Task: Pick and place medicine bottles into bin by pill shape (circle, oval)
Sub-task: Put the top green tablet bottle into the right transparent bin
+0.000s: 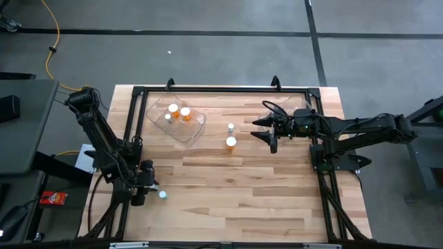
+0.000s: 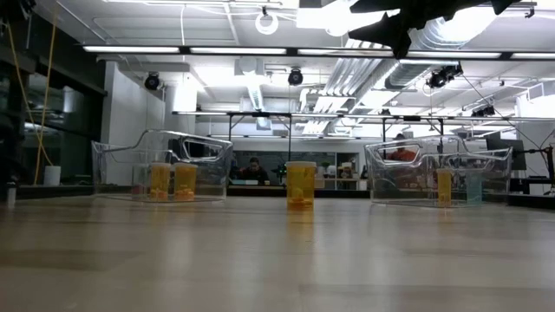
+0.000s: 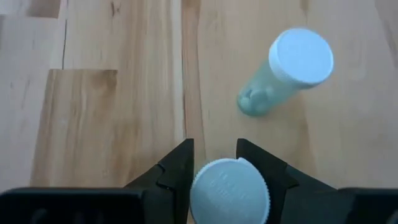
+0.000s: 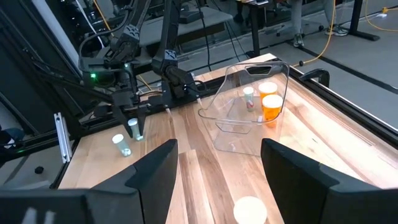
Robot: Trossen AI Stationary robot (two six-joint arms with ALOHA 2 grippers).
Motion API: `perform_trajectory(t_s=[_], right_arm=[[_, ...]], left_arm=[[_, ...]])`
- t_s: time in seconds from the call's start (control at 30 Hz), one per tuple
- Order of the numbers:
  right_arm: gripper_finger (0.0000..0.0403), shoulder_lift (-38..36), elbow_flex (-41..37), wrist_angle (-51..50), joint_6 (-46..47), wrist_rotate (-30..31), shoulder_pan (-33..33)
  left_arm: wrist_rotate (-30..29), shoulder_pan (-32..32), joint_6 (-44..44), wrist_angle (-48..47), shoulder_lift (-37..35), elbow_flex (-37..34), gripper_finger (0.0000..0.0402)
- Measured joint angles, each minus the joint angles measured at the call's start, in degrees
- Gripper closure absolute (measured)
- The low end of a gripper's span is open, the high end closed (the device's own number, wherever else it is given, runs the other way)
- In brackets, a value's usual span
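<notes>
Down by the counter (image 1: pixel 242 200) edge, the left end effector (image 3: pixel 214 163) pinches a pale bottle (image 3: pixel 229 190), another pale bottle (image 3: pixel 287 70) close by. Spread wide, the right end effector (image 1: pixel 257 129) hangs over bare wood near an orange bottle (image 1: pixel 231 143).

Lab: ceiling ducts (image 2: pixel 451 35), strip lights (image 2: pixel 173 49)

grey floor (image 1: pixel 208 55), ceiling strip lights (image 2: pixel 173 48), exposed ducts (image 2: pixel 347 74)

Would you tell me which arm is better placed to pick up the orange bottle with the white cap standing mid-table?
Probably the right: its open gripper hovers beside the orange white-capped bottle, while the left gripper is far off, shut on a pale teal bottle.
</notes>
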Motion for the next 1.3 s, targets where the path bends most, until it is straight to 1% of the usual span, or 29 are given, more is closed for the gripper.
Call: perform_trajectory(t_s=[0.2, 0.43, 0.5, 0.6, 0.73, 0.9, 1.0, 1.17, 1.3], right_arm=[[0.0178, 0.0, 0.0, 0.0, 0.6, 0.0, 0.0], [0.0178, 0.0, 0.0, 0.0, 1.5, 0.0, 0.0], [0.0178, 0.0, 0.0, 0.0, 1.5, 0.0, 0.0], [0.0178, 0.0, 0.0, 0.0, 1.5, 0.0, 0.0], [0.0178, 0.0, 0.0, 0.0, 1.5, 0.0, 0.0], [0.0178, 0.0, 0.0, 0.0, 1.5, 0.0, 0.0], [0.0178, 0.0, 0.0, 0.0, 1.5, 0.0, 0.0], [0.0178, 0.0, 0.0, 0.0, 1.5, 0.0, 0.0], [0.0178, 0.0, 0.0, 0.0, 1.6, 0.0, 0.0]], left_arm=[[-1.3, 0.0, 0.3, -2.6, 0.0, 0.0, 0.028], [-1.3, 0.0, 1.1, -2.6, 0.0, 0.0, 0.0238], [-0.7, 0.0, 0.7, -2.6, 0.0, 0.0, 0.0226], [1.8, -0.4, 0.7, -2.7, 0.0, 0.0, 0.021], [1.5, -2.1, -1.8, -2.2, 0.0, -1.6, 0.02], [-1.2, -3.2, -6.4, -1.8, 0.0, -2.4, 0.02], [-1.4, -4.1, -7.5, -1.8, 0.0, -3.0, 0.0203], [-2.3, -5.4, -8.8, -1.2, 0.0, -3.3, 0.0228], [-5.2, -5.4, -8.8, 0.9, 0.0, -3.3, 0.0253]])
